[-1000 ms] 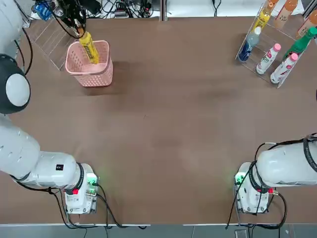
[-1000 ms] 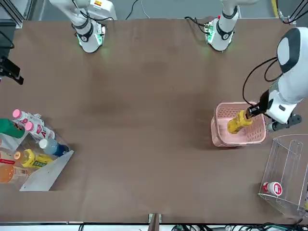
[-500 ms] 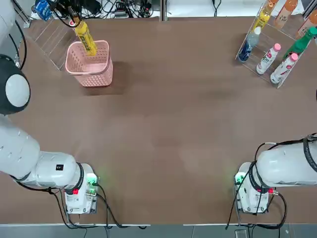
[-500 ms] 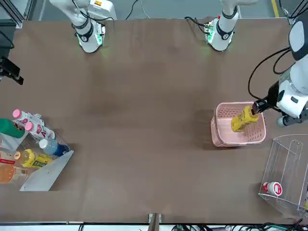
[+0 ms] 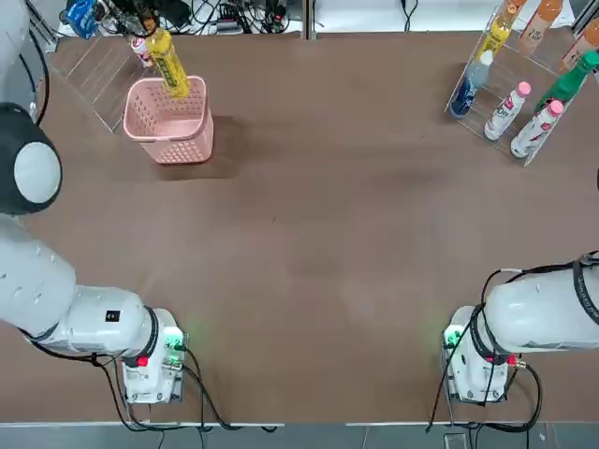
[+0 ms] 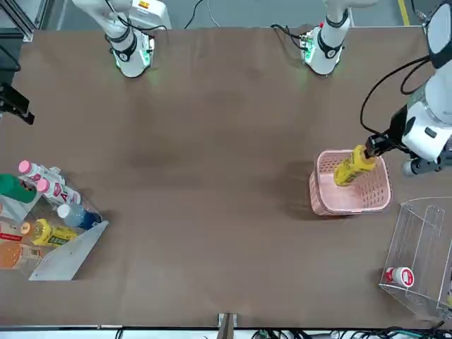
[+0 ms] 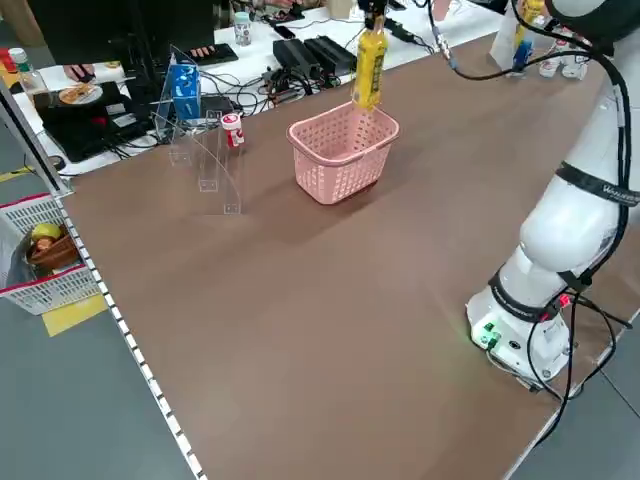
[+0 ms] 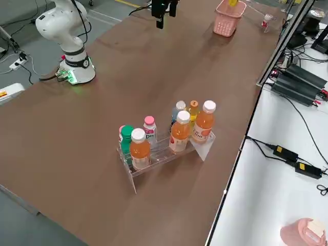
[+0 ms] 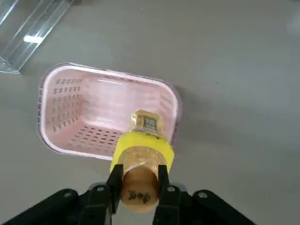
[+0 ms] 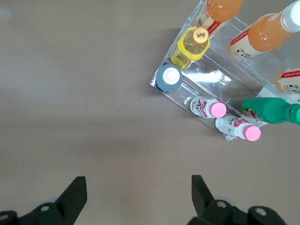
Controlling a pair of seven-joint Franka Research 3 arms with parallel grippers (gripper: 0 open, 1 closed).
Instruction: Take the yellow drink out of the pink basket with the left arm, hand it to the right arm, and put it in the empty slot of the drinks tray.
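The yellow drink [image 5: 169, 64] hangs tilted over the pink basket [image 5: 171, 126], its lower end around the height of the rim in the left side view. My left gripper [image 9: 139, 183] is shut on the bottle's cap end [image 6: 362, 153], at the table's far left corner. The basket [image 9: 63, 105] holds nothing else. The drinks tray [image 6: 67, 258] stands at the far right with several bottles in it. My right gripper [image 10: 138, 192] hovers open and apart from the tray [image 10: 206, 77], holding nothing.
A clear acrylic stand [image 6: 417, 240] with a small red-capped bottle [image 6: 399, 276] stands beside the basket at the table's far left corner. Cables and boxes lie beyond the table's far edge [image 7: 310, 55]. Both arm bases [image 5: 150, 360] sit at the near edge.
My left gripper has raised the yellow drink from inside the pink basket to above its rim. The right arm has not moved.
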